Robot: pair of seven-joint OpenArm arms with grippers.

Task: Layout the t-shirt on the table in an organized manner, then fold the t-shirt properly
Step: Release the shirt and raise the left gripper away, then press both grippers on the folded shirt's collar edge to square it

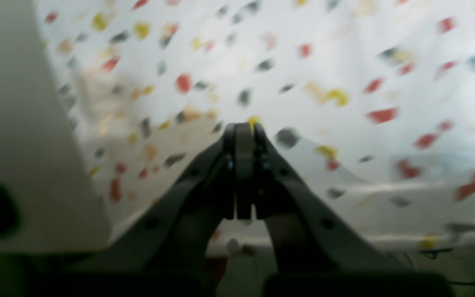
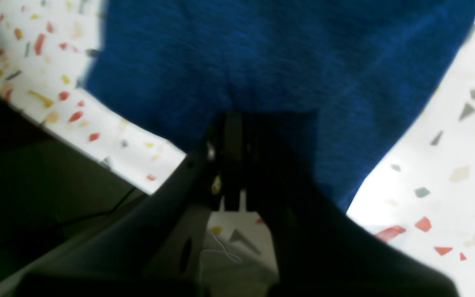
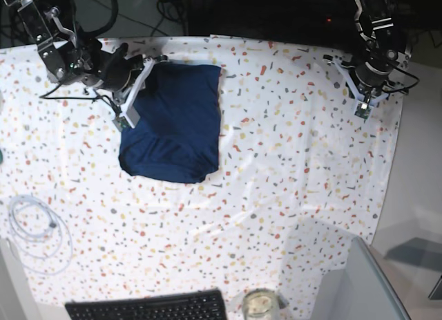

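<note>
White speckled cloth covers the surface [image 3: 290, 168], flecked with red, yellow, grey and black. At its near edge in the base view lie a black keyboard [image 3: 148, 307] and a small glass jar [image 3: 259, 305], with a coil of white cable [image 3: 34, 230] near the near left corner.

Farther back, the t-shirt [image 3: 173, 123] lies folded into a compact navy block, its far edge just beside the right fingers [image 3: 126, 119]. In the right wrist view those fingers [image 2: 237, 136] are pressed together at the shirt's hem [image 2: 262, 62]; dark fabric spreads away beyond their tips, and whether any cloth is pinched between them cannot be told.

Well apart from the shirt, at the far corner of the surface, the left fingers [image 3: 362, 107] point down at bare speckled cloth. The left wrist view shows them [image 1: 243, 132] pressed together with nothing between, cloth [image 1: 303, 74] beyond the tips.
</note>
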